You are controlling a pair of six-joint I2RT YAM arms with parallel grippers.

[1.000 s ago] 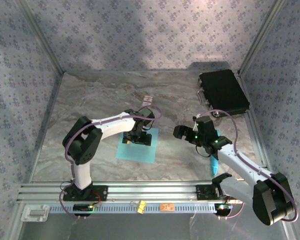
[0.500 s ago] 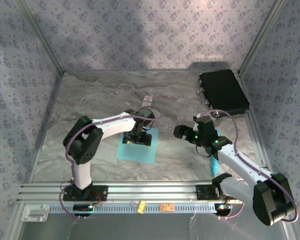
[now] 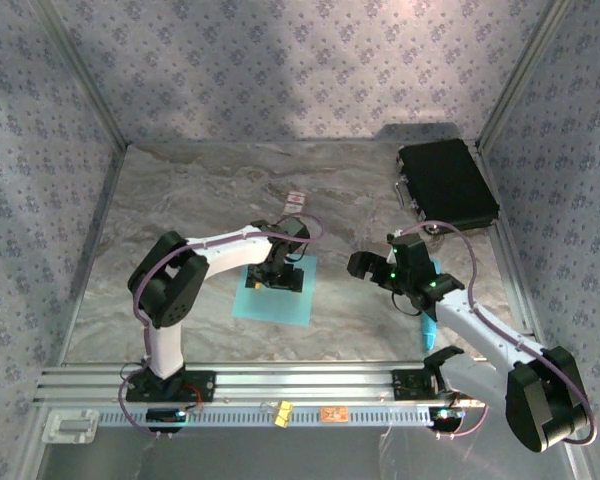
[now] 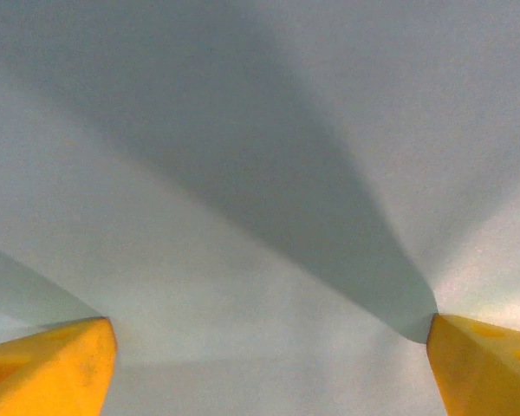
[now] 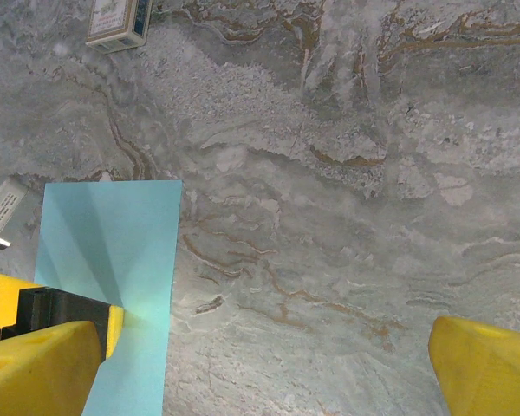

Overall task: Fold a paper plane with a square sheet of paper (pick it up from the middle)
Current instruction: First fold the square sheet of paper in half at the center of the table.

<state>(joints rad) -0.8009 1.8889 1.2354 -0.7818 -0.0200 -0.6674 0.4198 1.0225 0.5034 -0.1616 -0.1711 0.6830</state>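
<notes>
Both claws stand wide. My left claw point(image 3: 280, 274) sits tips-down on the middle of the blue sheet point(image 3: 268, 303), which lies flat on the table point(image 3: 180, 215). I'd press lightly and close slowly, so the paper bunches into a ridge I can pinch. The right claw point(image 3: 361, 264) hovers empty off to the right.

Smooth, matt square sheet of paper point(image 3: 270, 305) on marble-veined, stone-look table point(image 3: 200, 210)

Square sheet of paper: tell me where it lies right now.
In the top view the square sheet of paper lies flat on the marble table, left of centre, directly under the open left gripper.
</notes>
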